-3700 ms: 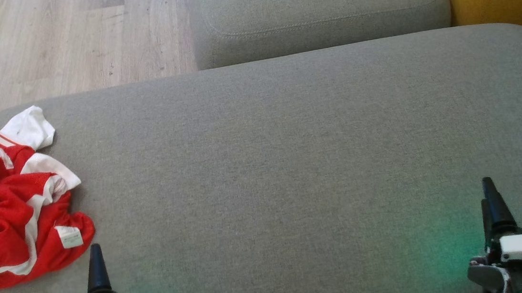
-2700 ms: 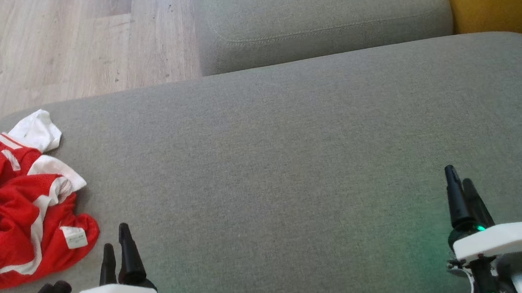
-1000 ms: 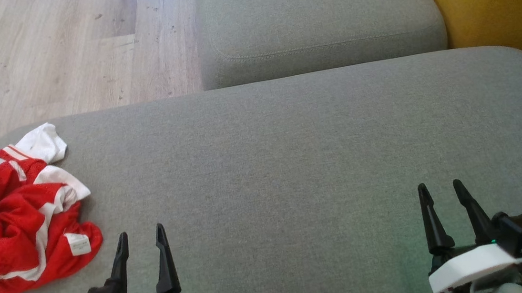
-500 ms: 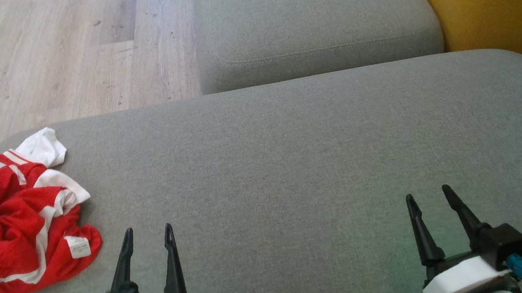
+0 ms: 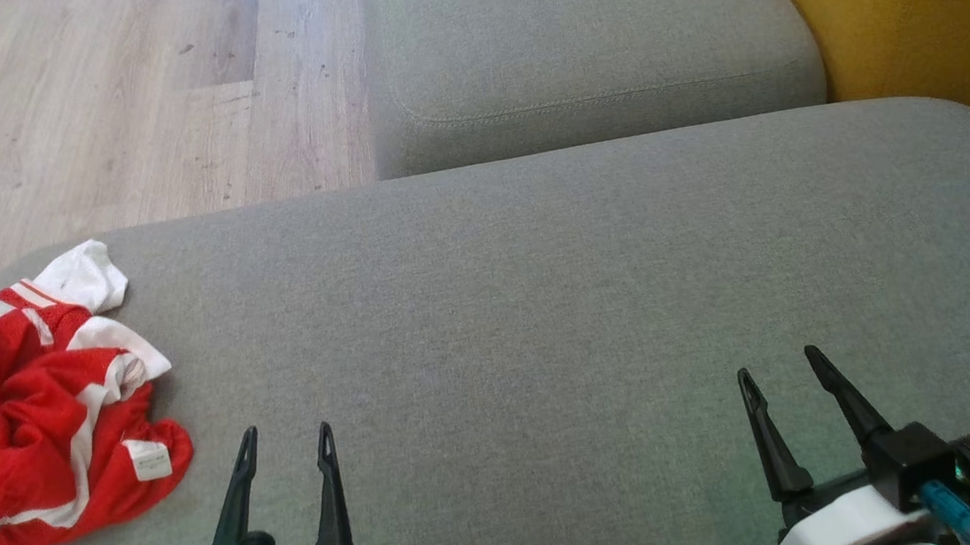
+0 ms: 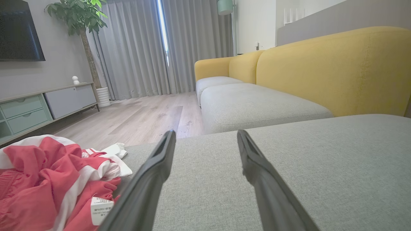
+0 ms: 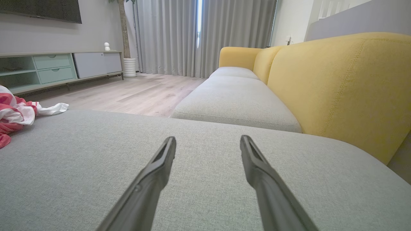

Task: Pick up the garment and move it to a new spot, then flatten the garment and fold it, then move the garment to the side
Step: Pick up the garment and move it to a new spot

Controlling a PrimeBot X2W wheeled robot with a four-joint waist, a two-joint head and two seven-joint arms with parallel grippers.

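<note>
Crumpled red-and-white garment (image 5: 36, 414) on a grey seat (image 5: 541, 303), head view. The garment lies in a heap against the seat's left edge. A white part reaches the far left corner, and a small white label (image 5: 151, 459) faces up on the side nearest the middle of the seat. The left gripper (image 5: 286, 429) stands at the near edge, left of the middle and just beside the garment without touching it. Its two dark fingers are spread wide and point toward the far edge, with nothing between them. The right gripper (image 5: 776, 361) stands at the near edge toward the right corner, well apart from the garment. Its fingers are likewise spread wide and empty, and they lean slightly to the left. Whether either gripper's fingertips touch the fabric of the seat cannot be told. In the left wrist view the garment (image 6: 41, 179) lies to the left of the fingers, its label (image 6: 101, 208) beside the left finger. In the right wrist view it appears at the seat's far left edge (image 7: 14, 112). Beyond the seat's far edge lie a second grey cushion (image 5: 586, 31), a yellow backrest (image 5: 913, 0) to its right, and a pale wooden floor (image 5: 121, 94) to its left.
</note>
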